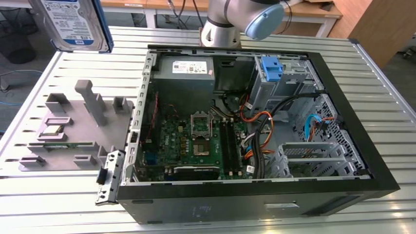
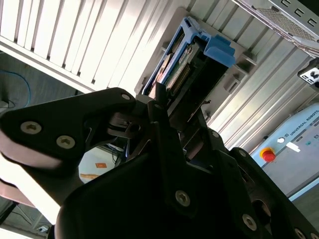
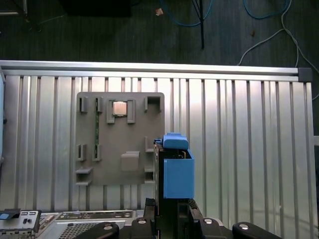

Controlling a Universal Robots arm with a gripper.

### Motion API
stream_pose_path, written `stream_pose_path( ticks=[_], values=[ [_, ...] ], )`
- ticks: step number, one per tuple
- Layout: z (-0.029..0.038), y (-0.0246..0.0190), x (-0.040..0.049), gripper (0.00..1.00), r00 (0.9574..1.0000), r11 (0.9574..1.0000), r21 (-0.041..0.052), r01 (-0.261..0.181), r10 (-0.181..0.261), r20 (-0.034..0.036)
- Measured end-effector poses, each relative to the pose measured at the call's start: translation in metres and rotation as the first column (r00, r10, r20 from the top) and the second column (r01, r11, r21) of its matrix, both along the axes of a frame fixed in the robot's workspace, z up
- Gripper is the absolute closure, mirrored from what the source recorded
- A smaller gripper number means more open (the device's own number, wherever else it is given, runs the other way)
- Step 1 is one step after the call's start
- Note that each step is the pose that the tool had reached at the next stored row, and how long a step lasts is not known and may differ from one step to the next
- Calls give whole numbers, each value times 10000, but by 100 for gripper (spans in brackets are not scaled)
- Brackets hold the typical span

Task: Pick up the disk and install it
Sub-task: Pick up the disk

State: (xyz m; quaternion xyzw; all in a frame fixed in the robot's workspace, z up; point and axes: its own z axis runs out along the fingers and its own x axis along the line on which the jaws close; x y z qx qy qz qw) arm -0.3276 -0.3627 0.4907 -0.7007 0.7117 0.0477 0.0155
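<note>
The disk [image 1: 68,22] is grasped on edge by the clenched gripper [image 2: 172,117] and held high over the bench [image 1: 26,195], left of the open computer case [image 1: 260,122], apparently so its blue rails [image 3: 178,177] are kept unobstructed for installation.

- Your exterior view slants down over the table [image 1: 58,200].
- Your first wrist view faces straight down on it from high.
- Your second wrist view hugs the gripper [image 2: 174,104]; all share the disk [image 2: 212,49].

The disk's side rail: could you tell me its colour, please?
Blue; the rail on the disk shows best in the first wrist view.
</note>
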Motion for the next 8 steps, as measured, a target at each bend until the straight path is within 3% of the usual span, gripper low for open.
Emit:
stream_pose_path(
  ticks=[8],
  values=[
    [0, 4, 114, 65, 10000, 10000, 0, 0, 0, 0]
  ],
)
